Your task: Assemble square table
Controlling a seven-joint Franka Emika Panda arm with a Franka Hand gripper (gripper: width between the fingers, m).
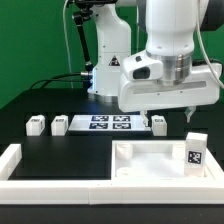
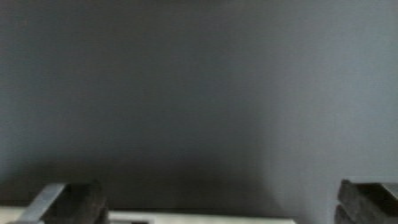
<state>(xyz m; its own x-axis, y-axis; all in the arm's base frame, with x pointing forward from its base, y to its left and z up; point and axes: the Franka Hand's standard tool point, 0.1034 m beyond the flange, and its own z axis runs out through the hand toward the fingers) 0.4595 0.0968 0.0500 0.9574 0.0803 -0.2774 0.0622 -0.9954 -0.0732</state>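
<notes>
The white square tabletop (image 1: 148, 160) lies flat at the front, right of centre in the exterior view, with raised notched corners. A white tagged leg (image 1: 195, 152) stands upright at its right end. Three more small tagged legs lie in a row behind it: two (image 1: 37, 125) (image 1: 58, 124) on the exterior view's left and one (image 1: 160, 123) right of centre. My gripper (image 1: 169, 118) hangs above the table behind the tabletop, close over the rightmost leg of that row. It is open and empty. In the wrist view the gripper (image 2: 217, 205) shows two dark fingers (image 2: 68, 203) wide apart over the dark table.
The marker board (image 1: 108, 123) lies between the legs. A long white border rail (image 1: 25, 165) runs along the front and the exterior view's left. The robot base (image 1: 108, 70) stands behind. A blurred white strip (image 2: 231, 218) shows between the fingers in the wrist view; I cannot tell what it is.
</notes>
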